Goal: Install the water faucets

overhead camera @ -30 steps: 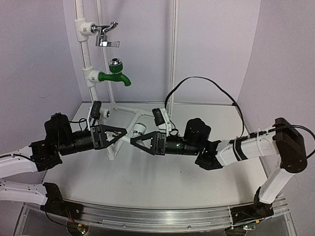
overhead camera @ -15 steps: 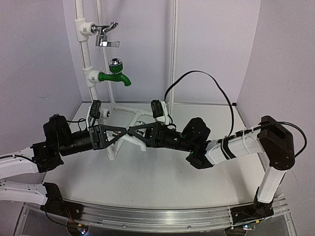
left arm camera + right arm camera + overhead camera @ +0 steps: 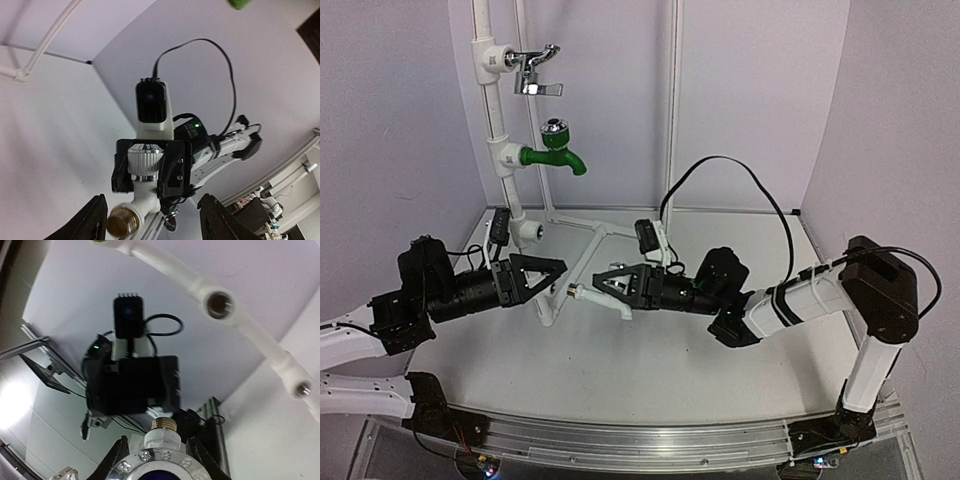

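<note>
Now L pincer [image 3: 558, 266] released faucet [image 3: 144, 176], R pincer [image 3: 147, 167] grips.

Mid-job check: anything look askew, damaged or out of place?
Nothing is broken or spilled. One oddity: the white faucet, gripped by the right tool, points its brass thread toward the open left tool, not the empty pipe socket.

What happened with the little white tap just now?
The left tool let go of the white faucet and pulled back left, open. The right tool moved in and closed on it. The green tap and chrome lever tap stayed on the pipe.
</note>
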Controlling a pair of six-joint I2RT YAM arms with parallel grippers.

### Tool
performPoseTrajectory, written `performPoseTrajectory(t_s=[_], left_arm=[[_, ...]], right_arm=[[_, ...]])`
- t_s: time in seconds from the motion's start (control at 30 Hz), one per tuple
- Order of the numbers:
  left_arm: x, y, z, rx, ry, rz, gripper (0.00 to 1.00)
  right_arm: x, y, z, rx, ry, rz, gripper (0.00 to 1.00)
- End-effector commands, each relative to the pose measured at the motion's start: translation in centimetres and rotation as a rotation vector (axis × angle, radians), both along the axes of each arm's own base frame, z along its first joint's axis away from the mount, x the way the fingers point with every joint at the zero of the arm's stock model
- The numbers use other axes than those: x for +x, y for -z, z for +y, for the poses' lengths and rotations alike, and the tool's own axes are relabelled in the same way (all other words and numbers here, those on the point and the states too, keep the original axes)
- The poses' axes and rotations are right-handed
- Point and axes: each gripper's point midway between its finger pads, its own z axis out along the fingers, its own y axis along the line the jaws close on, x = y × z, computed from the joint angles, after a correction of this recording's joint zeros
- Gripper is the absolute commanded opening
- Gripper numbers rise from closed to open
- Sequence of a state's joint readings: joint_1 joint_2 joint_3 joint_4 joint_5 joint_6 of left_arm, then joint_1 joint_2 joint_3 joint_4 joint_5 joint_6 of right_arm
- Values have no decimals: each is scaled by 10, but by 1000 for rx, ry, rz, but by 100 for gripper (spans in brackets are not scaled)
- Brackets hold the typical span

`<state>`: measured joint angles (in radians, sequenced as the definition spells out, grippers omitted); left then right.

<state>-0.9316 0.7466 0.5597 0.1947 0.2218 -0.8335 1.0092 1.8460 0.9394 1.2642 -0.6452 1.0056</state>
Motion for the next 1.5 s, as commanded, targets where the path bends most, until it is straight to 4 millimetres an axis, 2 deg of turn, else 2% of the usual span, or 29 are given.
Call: performPoseTrajectory(t_s=[0.0, 0.03, 0.13, 0.3, 0.4, 0.53, 0.6, 0.77, 0.9, 0.97, 1.03, 1.13, 1.27, 1.33, 1.47], left_arm=[[21, 22, 50, 212, -271, 120, 67], [23, 28, 65, 261, -333, 156, 67], [25, 39, 100, 362, -472, 225, 66], [27, 42, 142, 398, -653, 274, 68], [27, 33, 161, 369, -720, 247, 76], [24, 1, 156, 266, -668, 107, 90], [25, -10, 150, 276, -640, 62, 94], [36, -25, 116, 347, -552, -16, 97], [47, -46, 111, 365, -542, -72, 100], [60, -47, 111, 371, -523, -60, 100], [79, -38, 112, 362, -493, -11, 100], [93, -30, 109, 292, -390, 29, 100], [85, -39, 106, 235, -339, -29, 100], [79, -40, 107, 239, -327, -50, 100], [76, -17, 123, 278, -411, 8, 99]], right_arm=[[36, 23, -31, -233, 235, -251, 0], [42, 36, -34, -333, 273, -318, 0], [57, 51, -46, -518, 368, -557, 0], [75, 46, -52, -642, 448, -918, 0], [89, 38, -43, -647, 489, -962, 0], [93, 27, -27, -578, 459, -845, 0], [94, 24, -22, -522, 419, -711, 0], [79, 7, -5, -357, 298, -529, 0], [78, 6, 5, -320, 231, -484, 0], [82, 5, 7, -302, 194, -448, 0], [88, 5, 8, -289, 158, -399, 0], [92, 13, 15, -288, 109, -357, 0], [95, 31, 23, -316, 60, -364, 0], [94, 33, 24, -324, 45, -385, 0], [88, 30, 22, -318, 15, -359, 0]])
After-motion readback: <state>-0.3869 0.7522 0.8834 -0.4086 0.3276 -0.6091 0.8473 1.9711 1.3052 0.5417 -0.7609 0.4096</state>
